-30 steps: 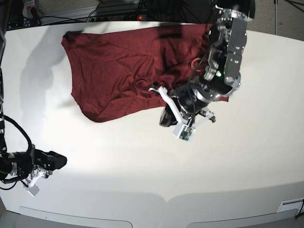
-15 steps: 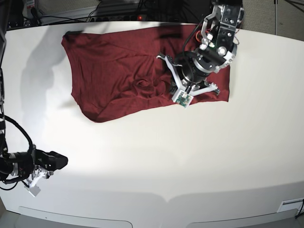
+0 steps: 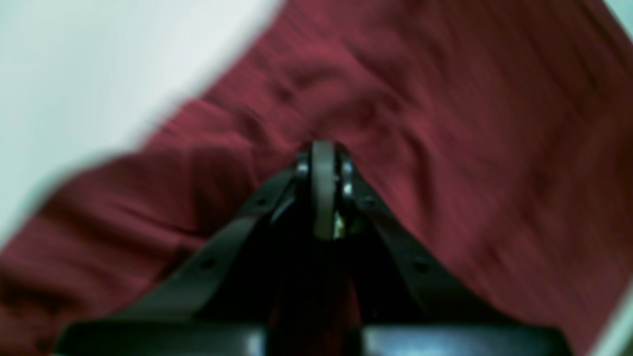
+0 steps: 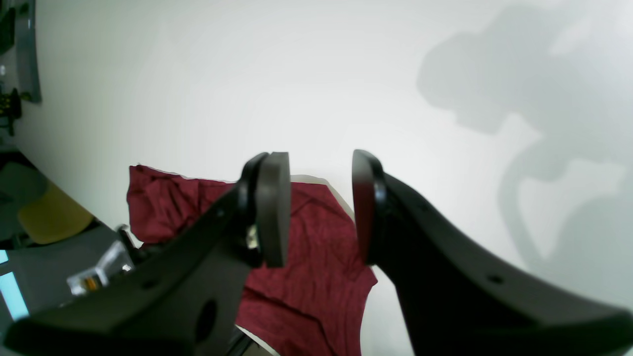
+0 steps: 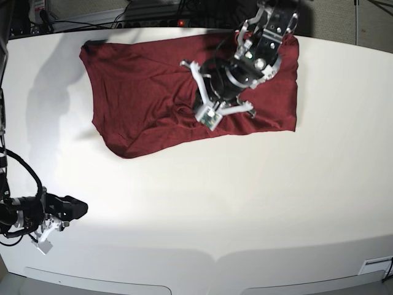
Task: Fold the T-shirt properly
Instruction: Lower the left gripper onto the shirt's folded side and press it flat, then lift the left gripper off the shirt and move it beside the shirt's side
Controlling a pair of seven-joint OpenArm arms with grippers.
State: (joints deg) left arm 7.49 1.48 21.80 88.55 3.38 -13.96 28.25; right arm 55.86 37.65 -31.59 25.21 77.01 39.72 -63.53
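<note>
The dark red T-shirt lies spread and wrinkled across the far half of the white table. My left gripper hovers over the shirt's middle right. In the blurred left wrist view its fingers are pressed together, shut, over the T-shirt, and I see no cloth between them. My right gripper hangs above the near left of the table, well away from the garment. In the right wrist view it stands open and empty, with the T-shirt beyond it.
Cables and dark equipment line the table's far edge. The table's near edge runs along the bottom of the base view. Arm shadows fall on the bare white surface.
The left arm has swung from the shirt's near right edge up and leftward over the shirt's middle. The shirt and the right arm have stayed in place.
</note>
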